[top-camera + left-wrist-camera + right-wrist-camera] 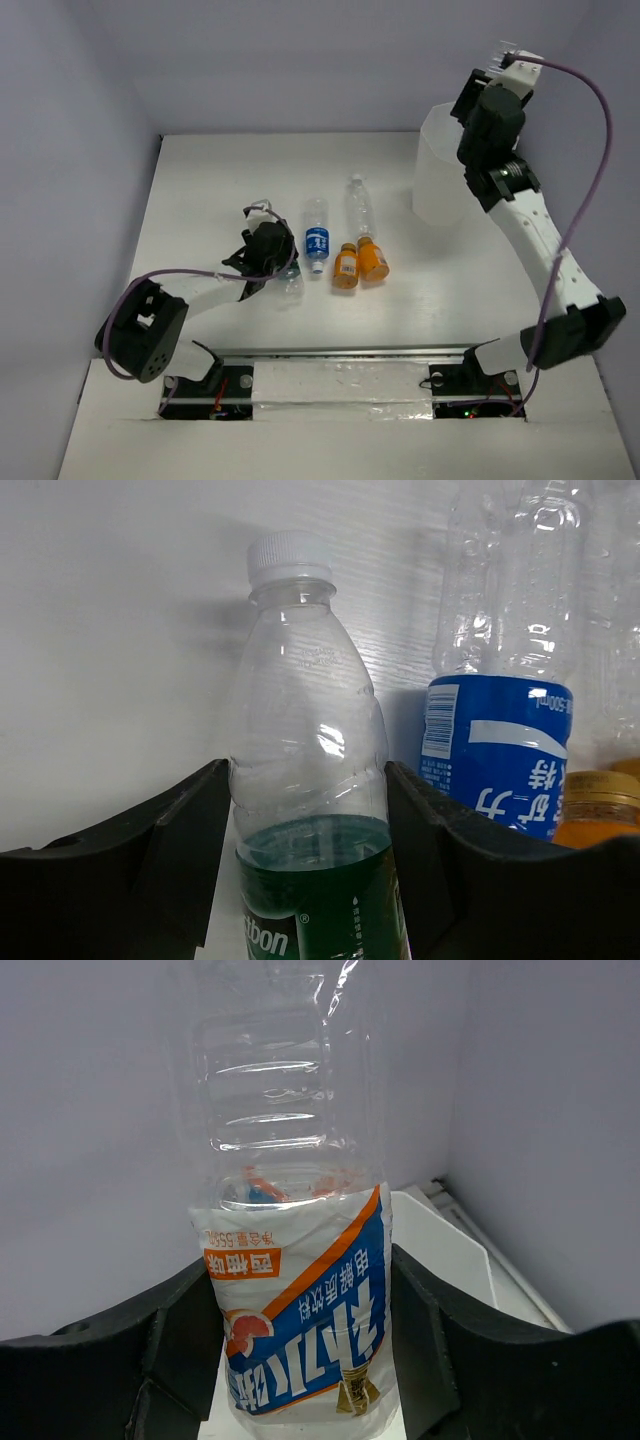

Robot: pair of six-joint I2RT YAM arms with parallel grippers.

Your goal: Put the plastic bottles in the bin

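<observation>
Left gripper (308, 780) pinches the green-labelled bottle (305, 730) lying well left of the bin (435, 190), while right gripper (300, 1280) holds a blue-and-orange-labelled bottle (290, 1310) raised beside it.

Your white counter (200, 200) carries everything. At its far right corner stands the tall translucent white plastic bin (435, 185). Near the middle, two short orange bottles with orange caps (345, 266) (373, 258) lie side by side, touching. Just beyond them lies a plain clear plastic bottle (358, 205). Left of the orange pair lies a clear bottle with a blue label (317, 235), and beside that, further left, a clear white-capped plastic bottle with a green label (310, 810).
</observation>
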